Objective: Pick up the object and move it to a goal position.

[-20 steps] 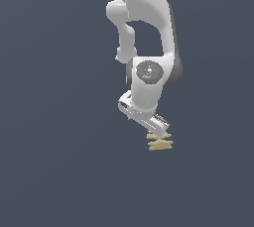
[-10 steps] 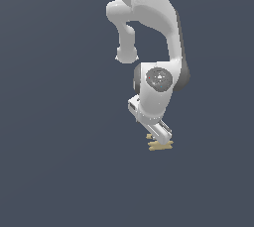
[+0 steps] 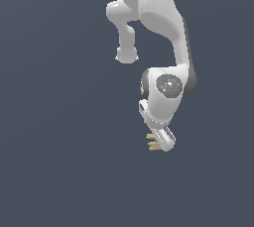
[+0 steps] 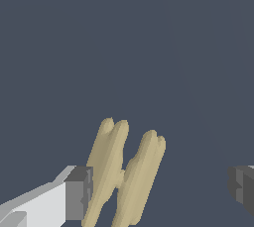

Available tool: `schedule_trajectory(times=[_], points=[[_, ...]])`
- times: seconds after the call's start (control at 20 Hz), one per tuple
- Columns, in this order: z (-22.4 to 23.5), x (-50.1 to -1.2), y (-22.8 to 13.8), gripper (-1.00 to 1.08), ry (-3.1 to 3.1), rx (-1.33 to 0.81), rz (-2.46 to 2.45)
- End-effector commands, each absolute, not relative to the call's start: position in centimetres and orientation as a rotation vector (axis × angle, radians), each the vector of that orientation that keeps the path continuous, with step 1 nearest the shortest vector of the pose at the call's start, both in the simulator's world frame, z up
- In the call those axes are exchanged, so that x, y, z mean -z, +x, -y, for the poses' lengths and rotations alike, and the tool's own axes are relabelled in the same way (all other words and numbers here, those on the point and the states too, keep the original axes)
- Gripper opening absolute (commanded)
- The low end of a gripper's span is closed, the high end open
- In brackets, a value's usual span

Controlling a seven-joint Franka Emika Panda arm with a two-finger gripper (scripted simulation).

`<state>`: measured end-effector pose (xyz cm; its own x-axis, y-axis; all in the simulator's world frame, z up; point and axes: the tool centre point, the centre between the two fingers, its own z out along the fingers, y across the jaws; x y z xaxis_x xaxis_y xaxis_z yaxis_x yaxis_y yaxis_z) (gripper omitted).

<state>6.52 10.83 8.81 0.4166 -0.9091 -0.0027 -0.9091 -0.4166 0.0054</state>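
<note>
Fingers [image 4: 79, 194] stand spread wide in the wrist view, one grey pad at each side of the picture, and the object [image 4: 124, 174] lies between them. It sits much closer to one pad, just beside or perhaps touching it; the other pad [image 4: 243, 186] is well apart from it, with bare floor between. Nothing is pinched.

Seen from the wrist, the object is a flat tan thing of two bars lying side by side, joined at a narrow waist in the middle, with lobed, ragged ends. It rests slightly tilted against the line between the pads.

From the exterior view only a small tan part of the object [image 3: 153, 141] shows, sticking out on the exterior view's left of the white hand, low in the scene. The gripper [image 3: 166, 141] is down around it, and the hand hides the rest. The white arm [image 3: 163, 18] comes down from the top of the view, its wrist joint [image 3: 168, 85] just above the hand.

Everything lies on a plain dark blue-grey floor [image 3: 59, 171].
</note>
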Motion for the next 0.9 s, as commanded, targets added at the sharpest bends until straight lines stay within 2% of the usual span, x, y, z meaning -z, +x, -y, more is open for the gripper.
schedule_trajectory(times=[0.0,0.85], points=[[-11.6,-8.4,6.7,1.0,2.589,0.007,1.774],[-15.0,-6.8,7.5,1.0,2.331,0.0,2.105]])
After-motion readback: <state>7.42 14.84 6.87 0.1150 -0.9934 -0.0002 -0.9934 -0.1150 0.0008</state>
